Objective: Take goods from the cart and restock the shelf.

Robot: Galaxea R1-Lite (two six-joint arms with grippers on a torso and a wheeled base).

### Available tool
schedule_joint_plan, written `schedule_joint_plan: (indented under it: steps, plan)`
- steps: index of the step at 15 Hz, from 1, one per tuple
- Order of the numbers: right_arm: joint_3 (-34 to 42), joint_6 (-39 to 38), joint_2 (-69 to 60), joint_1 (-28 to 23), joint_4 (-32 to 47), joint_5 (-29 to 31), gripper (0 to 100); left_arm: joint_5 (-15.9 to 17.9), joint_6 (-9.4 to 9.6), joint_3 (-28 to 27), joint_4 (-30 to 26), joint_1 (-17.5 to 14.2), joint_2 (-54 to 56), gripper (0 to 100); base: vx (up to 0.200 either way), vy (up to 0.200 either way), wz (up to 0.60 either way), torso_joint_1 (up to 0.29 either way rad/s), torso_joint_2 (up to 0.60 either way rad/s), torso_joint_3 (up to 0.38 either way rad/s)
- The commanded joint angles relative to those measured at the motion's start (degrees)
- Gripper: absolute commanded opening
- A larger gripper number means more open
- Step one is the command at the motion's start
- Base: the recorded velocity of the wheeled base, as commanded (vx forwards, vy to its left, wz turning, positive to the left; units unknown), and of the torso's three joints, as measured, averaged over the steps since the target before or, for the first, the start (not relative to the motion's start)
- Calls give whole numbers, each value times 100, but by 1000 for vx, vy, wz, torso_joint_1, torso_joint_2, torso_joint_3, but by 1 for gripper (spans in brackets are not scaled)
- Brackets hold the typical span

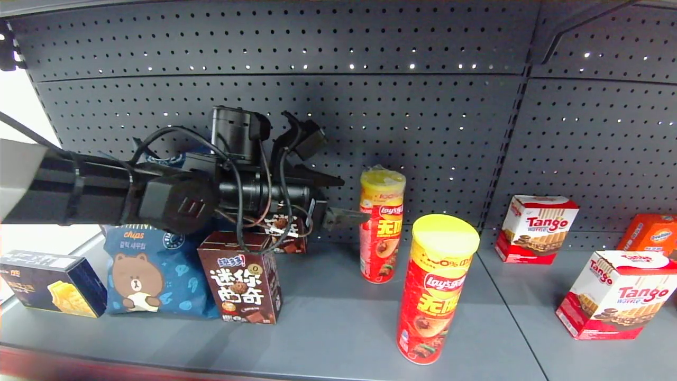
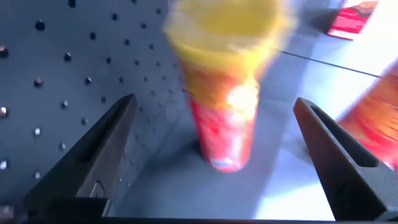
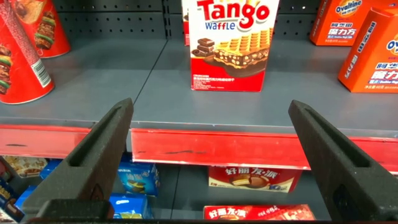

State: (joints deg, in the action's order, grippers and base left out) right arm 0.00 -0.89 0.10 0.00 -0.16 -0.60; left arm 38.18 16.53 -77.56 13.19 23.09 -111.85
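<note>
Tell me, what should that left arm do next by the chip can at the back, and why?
Probably draw the left gripper straight back from the rear chip can. The can stands upright on the shelf, and the open fingers sit on either side without touching it, so it looks released.

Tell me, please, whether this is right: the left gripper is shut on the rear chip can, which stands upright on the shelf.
Not quite: the left gripper is open, not shut on the can. The left wrist view shows its fingers spread wide, with the rear chip can standing free, upright on the shelf.
</note>
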Motion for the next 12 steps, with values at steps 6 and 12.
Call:
schedule_joint_plan:
  steps: [6,12]
  plan:
    - [0,1,8,0,-2,-2,100,-2016,26,1331,887,337,981,100,0,0,0,0,0,0]
    - [0,1,8,0,-2,-2,100,-2254,685,1515,1142,609,779,100,0,0,0,0,0,0]
